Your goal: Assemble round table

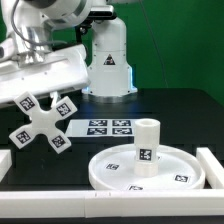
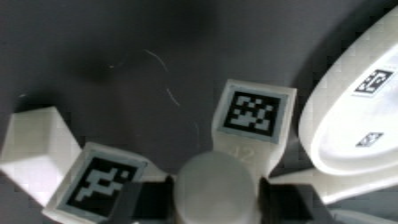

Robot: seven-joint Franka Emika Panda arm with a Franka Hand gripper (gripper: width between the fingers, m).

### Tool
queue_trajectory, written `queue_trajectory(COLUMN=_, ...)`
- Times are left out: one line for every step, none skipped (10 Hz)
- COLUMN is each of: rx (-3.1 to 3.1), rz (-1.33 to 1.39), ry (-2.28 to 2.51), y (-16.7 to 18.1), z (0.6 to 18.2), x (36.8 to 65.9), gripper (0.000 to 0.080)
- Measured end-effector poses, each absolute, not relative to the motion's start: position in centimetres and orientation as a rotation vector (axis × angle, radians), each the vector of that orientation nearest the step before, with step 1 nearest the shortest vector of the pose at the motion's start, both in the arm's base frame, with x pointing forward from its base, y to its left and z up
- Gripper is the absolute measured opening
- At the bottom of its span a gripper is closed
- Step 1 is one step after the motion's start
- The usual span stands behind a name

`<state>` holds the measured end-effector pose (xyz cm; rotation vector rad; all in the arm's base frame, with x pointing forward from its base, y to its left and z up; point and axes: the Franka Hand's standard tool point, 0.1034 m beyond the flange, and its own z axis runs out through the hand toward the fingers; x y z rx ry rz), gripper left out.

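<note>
Above the tabletop, exterior view's left: I have the end effector (image 1: pixel 45 108) clamped on the cross base (image 1: pixel 44 127), which hangs clear of the surface.
Grip: seems to be at the hub. The wrist view shows the hub and two tagged arms, but the fingers aren't clear.
Disc (image 1: pixel 150 172): flat on the tabletop (image 1: pixel 190 110), exterior view's right, near the rails (image 1: pixel 214 168).
Leg (image 1: pixel 147 143): upright at disc centre. I can't tell if it's fully seated.
Gap: cross base is well apart from the leg. In the exterior view the marker board (image 1: pixel 106 127) lies roughly between them.
Risk 1: base looks tilted in the grip. If it meets the leg top skewed, I'd expect a jam or a bad start on the joint.
Risk 2: side load on a loosely seated leg could tip it or back it out.
Risk 3: I see nothing pinning the disc. An off-centre push could skate it into the rails.
Risk 4: small hold on a wide part. A knock on one arm could twist it in the jaws.
Risk 5: a low transit could clip the leg with an arm of the base.
</note>
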<state>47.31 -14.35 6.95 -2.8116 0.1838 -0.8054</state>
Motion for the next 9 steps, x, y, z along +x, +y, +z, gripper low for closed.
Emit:
queue_trajectory(rx=-2.807, rz=-0.761, ry=0.197, y=-14.1, z=6.4, x=47.2, gripper=0.0216)
queue_trajectory(rx=-2.804, rz=-0.752, ry=0.184, y=-13.7, z=5.9, x=47.3, gripper=0.0216)
queue_trajectory(rx=-2.803, rz=-0.743, ry=0.184, y=-13.3, z=5.4, x=47.2, gripper=0.0216)
queue_trajectory(rx=-2.79, rz=-0.746, ry=0.175, y=-12.9, z=5.1, x=47.3, gripper=0.0216)
queue_trajectory(rx=-2.779, rz=-0.763, ry=0.166, y=-12.5, z=4.8, x=47.4, gripper=0.0216)
queue_trajectory(rx=-2.769, rz=-0.775, ry=0.17, y=-12.0, z=4.2, x=47.3, gripper=0.0216)
queue_trajectory(rx=-2.752, rz=-0.794, ry=0.155, y=-11.8, z=3.8, x=47.3, gripper=0.0216)
queue_trajectory(rx=-2.742, rz=-0.803, ry=0.157, y=-11.9, z=3.7, x=47.3, gripper=0.0216)
queue_trajectory(rx=-2.74, rz=-0.801, ry=0.159, y=-11.8, z=3.7, x=47.3, gripper=0.0217)
